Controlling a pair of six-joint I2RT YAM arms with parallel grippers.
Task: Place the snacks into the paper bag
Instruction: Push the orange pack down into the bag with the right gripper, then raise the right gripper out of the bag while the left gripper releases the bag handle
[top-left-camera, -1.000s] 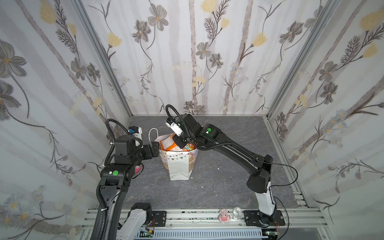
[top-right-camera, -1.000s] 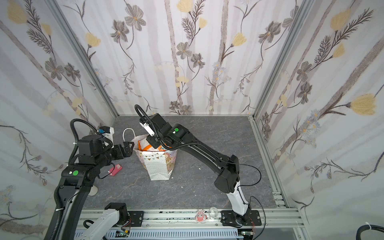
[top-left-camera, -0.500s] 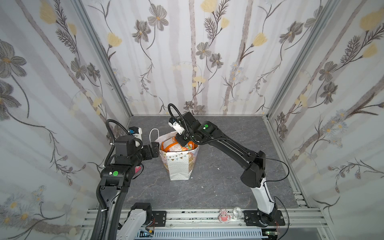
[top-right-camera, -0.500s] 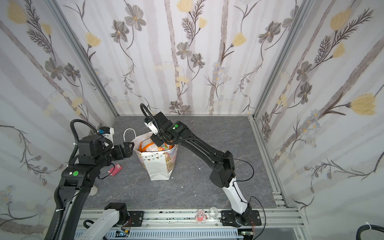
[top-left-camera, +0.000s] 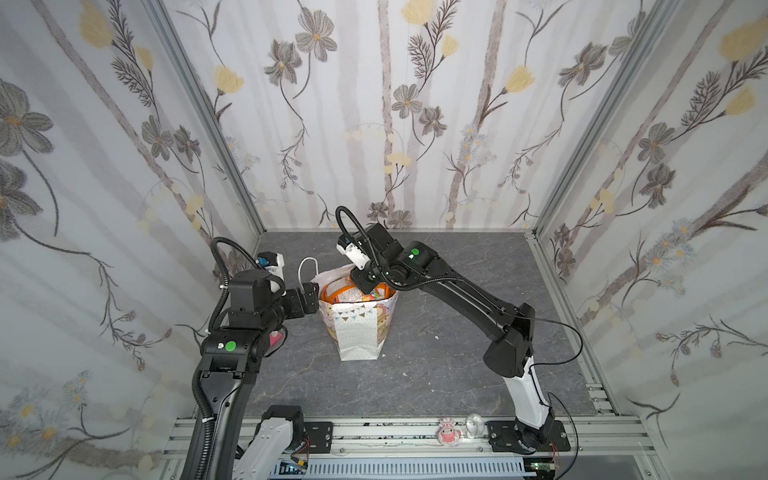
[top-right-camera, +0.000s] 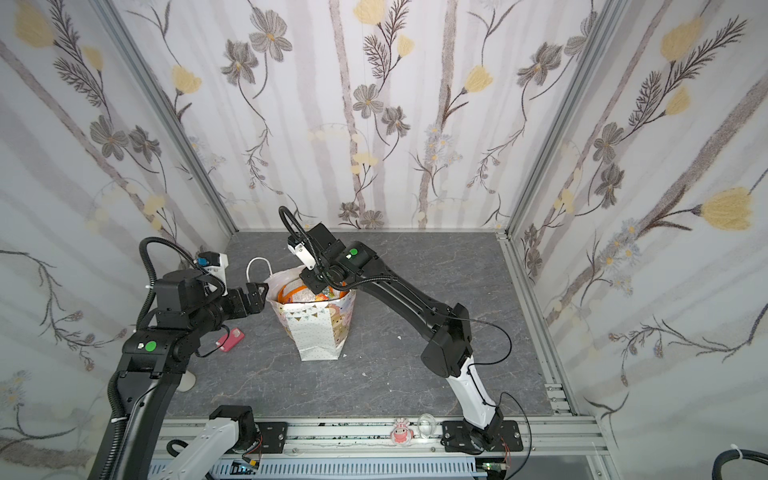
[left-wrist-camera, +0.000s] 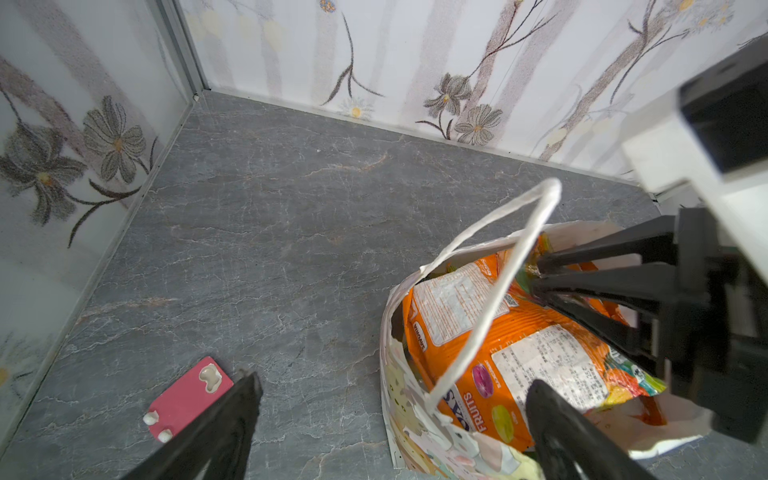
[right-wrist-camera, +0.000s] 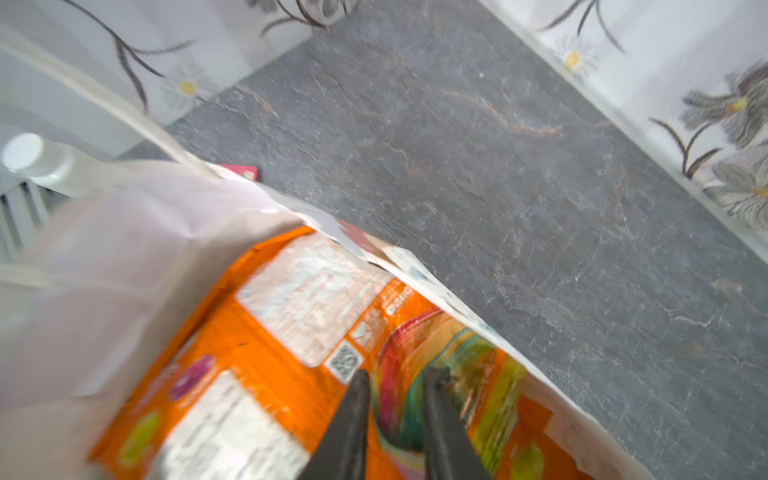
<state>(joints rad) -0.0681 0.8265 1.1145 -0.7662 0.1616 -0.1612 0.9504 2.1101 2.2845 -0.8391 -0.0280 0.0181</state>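
The white paper bag (top-left-camera: 358, 332) (top-right-camera: 316, 332) stands upright mid-floor, its mouth packed with orange snacks (top-left-camera: 353, 293) (top-right-camera: 302, 296) (left-wrist-camera: 478, 332) (right-wrist-camera: 291, 332). My right gripper (top-left-camera: 365, 284) (top-right-camera: 318, 284) (right-wrist-camera: 397, 374) reaches down into the bag's mouth from behind. Its fingers stand a narrow gap apart over a rainbow-printed packet, with nothing pinched between them. My left gripper (top-left-camera: 315, 299) (top-right-camera: 257, 296) (left-wrist-camera: 395, 386) is wide open at the bag's left rim (left-wrist-camera: 388, 340), one finger outside and one over the packets. A white cord handle (left-wrist-camera: 498, 270) arches over the opening.
A small pink card (top-right-camera: 229, 340) (left-wrist-camera: 187, 399) lies on the grey floor left of the bag, beside my left arm. Flowered walls close in on three sides, and an aluminium rail (top-left-camera: 395, 432) runs along the front.
The right arm has shifted a little above the bag, its gripper staying in the mouth among the packets. The left arm and the bag have not moved.
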